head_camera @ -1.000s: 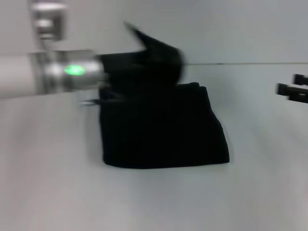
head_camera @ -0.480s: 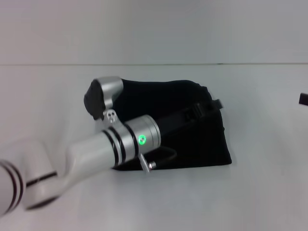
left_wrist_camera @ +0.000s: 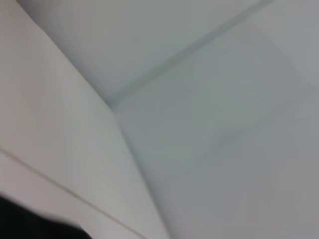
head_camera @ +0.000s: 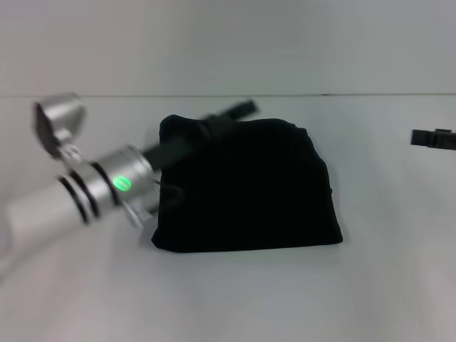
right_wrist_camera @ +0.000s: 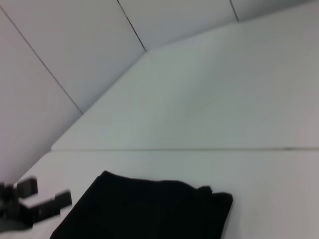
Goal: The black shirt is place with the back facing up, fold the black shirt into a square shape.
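The black shirt [head_camera: 246,189] lies on the white table [head_camera: 370,285] in the middle of the head view, folded into a compact and nearly square bundle; its far edge looks a little rounded and puffy. The left gripper [head_camera: 239,111] reaches from the left side over the far left corner of the shirt, and its fingers are partly open, above the cloth without touching it. The right gripper [head_camera: 434,137] is at the right edge, well apart from the shirt, and its fingers are wide open. In my judgement the folding is almost complete and only tidying remains. To do this well, the left arm should lift straight away from the cloth so that no layer is dragged, and any press on the far edge should be gentle, to keep the square shape.
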